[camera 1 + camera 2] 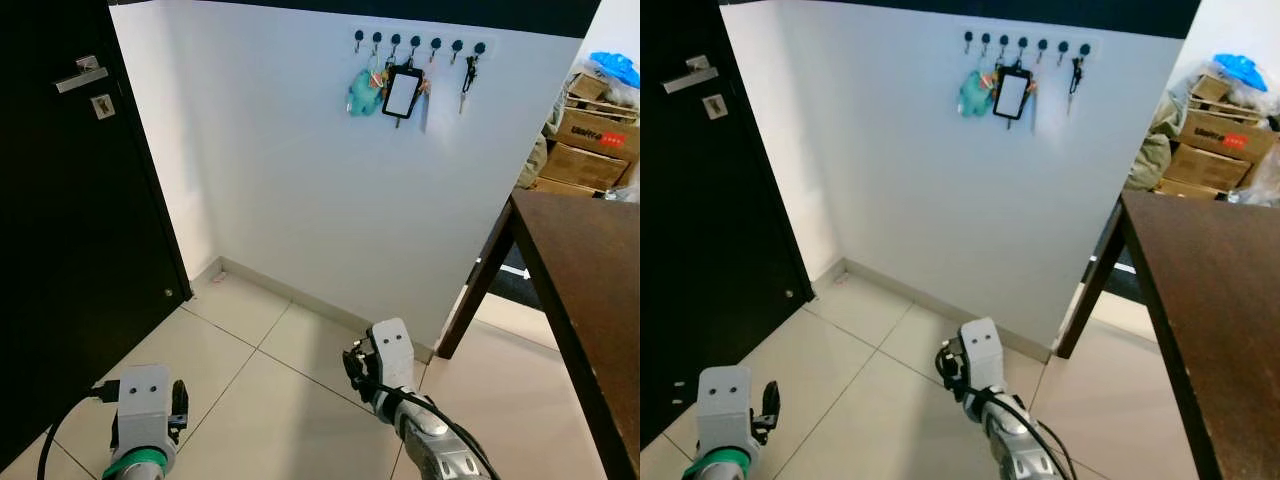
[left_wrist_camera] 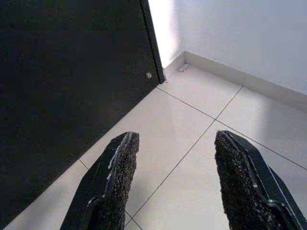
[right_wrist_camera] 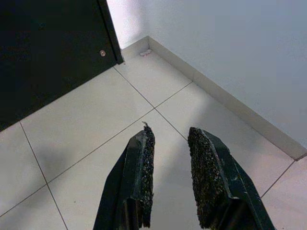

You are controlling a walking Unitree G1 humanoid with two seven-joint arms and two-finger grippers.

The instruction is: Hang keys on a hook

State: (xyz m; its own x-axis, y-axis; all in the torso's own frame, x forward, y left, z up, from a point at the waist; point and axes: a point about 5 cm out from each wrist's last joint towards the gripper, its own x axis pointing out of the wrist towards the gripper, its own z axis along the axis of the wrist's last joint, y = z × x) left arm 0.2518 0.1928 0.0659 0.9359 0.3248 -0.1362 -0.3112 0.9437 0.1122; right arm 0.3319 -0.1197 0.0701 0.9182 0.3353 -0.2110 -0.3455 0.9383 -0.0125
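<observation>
a row of dark hooks (image 1: 416,42) runs along the top of the white wall (image 1: 300,180), high above both arms. several hooks are already loaded: a teal pouch-like thing (image 1: 361,92), a black-framed card holder (image 1: 403,92) with a bunch of bits behind it, and, nearer the right end, a set of keys (image 1: 467,78) dangling from its own hook. judging from that, the keys look to be hung already, though whether this set is the one meant by the task cannot be told from here. the left gripper (image 2: 175,184) hangs low over the pale tiled floor (image 1: 270,400) beside the black door (image 1: 60,220), its two black fingers (image 2: 112,177) standing well apart with nothing but tile between them. the right gripper (image 3: 170,175) is also low, out over the floor in front of the wall's skirting, its fingers (image 3: 143,172) only a narrow gap apart and holding nothing that can be seen; a tiny speck at one tip is too small to name. neither gripper carries keys, and neither is near the hooks. a dark wooden table (image 1: 590,290) juts in on the right, with cardboard boxes (image 1: 595,125) stacked beyond it. so the likely reading is that the hanging is done and the arms are lowered at rest; if another set is wanted, it would first have to be found, since none lies on the floor or the visible table top.
</observation>
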